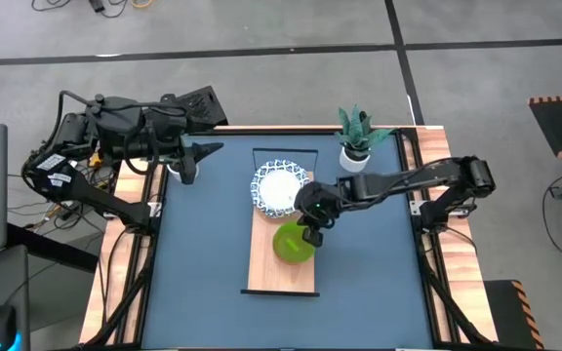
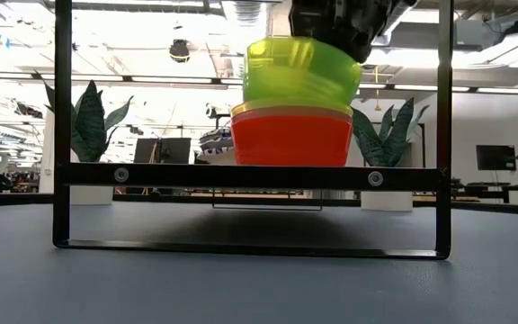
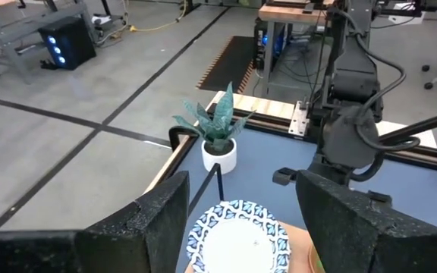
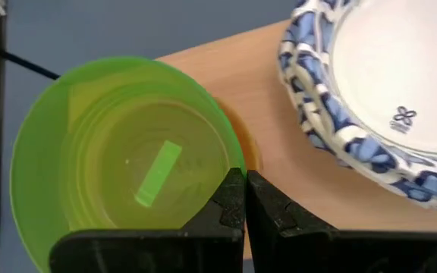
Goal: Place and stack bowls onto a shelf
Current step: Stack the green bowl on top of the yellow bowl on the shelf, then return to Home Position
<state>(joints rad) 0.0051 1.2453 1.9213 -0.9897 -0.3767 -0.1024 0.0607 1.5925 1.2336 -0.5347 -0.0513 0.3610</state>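
A green bowl [image 1: 292, 243] sits tilted on a stack with a yellow rim and a red bowl [image 2: 291, 137] at the middle of the light-wood shelf [image 1: 281, 275]. A white bowl with a blue-patterned rim [image 1: 281, 185] rests on the shelf's far end. My right gripper [image 1: 310, 232] is over the green bowl's far-right side, shut on it. My left gripper [image 1: 195, 156] is open and empty at the table's far left, and its wrist view [image 3: 241, 199] looks toward the white bowl [image 3: 237, 241]. My right gripper pinches the green bowl's rim [image 4: 224, 161] on the side toward the white bowl, one finger inside the bowl and one outside. The fingers come from above, pointing down. The bowl is tilted [image 2: 300, 70], its bottom inside the yellow rim of the stack below.
A potted plant in a white pot [image 1: 355, 148] stands at the far right by the shelf's far end. The shelf is raised on a black frame [image 2: 61, 135]. Bare plank lies near of the stack, and blue tabletop [image 1: 379, 263] on both sides.
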